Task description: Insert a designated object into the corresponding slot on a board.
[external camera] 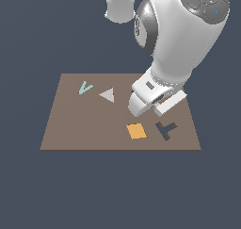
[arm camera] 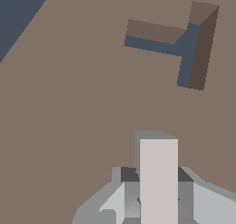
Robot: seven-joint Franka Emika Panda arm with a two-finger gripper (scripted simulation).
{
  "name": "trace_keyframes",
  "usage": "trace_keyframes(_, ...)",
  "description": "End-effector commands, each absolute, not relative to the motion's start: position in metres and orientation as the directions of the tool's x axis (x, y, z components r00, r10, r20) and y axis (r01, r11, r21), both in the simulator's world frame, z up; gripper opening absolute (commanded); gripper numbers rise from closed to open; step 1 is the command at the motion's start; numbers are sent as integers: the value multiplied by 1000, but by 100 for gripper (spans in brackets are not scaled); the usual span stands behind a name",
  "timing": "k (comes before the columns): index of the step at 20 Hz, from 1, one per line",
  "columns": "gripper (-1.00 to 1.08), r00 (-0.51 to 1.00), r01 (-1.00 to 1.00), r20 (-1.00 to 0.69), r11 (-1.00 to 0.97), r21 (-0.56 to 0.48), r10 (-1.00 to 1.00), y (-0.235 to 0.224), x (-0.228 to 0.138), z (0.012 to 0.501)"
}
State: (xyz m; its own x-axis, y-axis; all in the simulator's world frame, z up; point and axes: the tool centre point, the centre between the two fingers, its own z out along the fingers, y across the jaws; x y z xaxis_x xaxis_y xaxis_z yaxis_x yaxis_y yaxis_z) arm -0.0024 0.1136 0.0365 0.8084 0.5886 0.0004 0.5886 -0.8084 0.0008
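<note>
The brown board (external camera: 84, 129) lies flat on the dark floor. Near its corner on the exterior view's right is the slot (external camera: 165, 129), a dark tilted T-shaped cut-out, which also shows in the wrist view (arm camera: 184, 45). My gripper (external camera: 155, 105) hangs just above the board, a little behind the slot. It is shut on the designated object (arm camera: 158, 181), a light grey flat block seen as a pale bar between the fingers (arm camera: 122, 200). In the exterior view a piece of this block (external camera: 170, 102) sticks out beside the hand. The block is clear of the slot.
An orange square (external camera: 136, 131) lies on the board just to the exterior view's left of the slot. A light grey triangle (external camera: 108, 95) and a pale teal V shape (external camera: 84, 87) sit farther back left. The arm's bulk (external camera: 183, 39) looms above the board's back right.
</note>
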Motion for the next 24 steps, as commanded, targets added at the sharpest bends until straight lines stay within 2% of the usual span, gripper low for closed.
trace_keyframes(1, -100, 747, 665, 1, -747, 1, 665, 112, 5, 37)
trace_keyframes(13, -100, 369, 929, 0, -369, 2, 929, 113, 39, 38)
trace_keyframes(24, -100, -43, 999, 0, 43, 1, 999, 129, 67, 39)
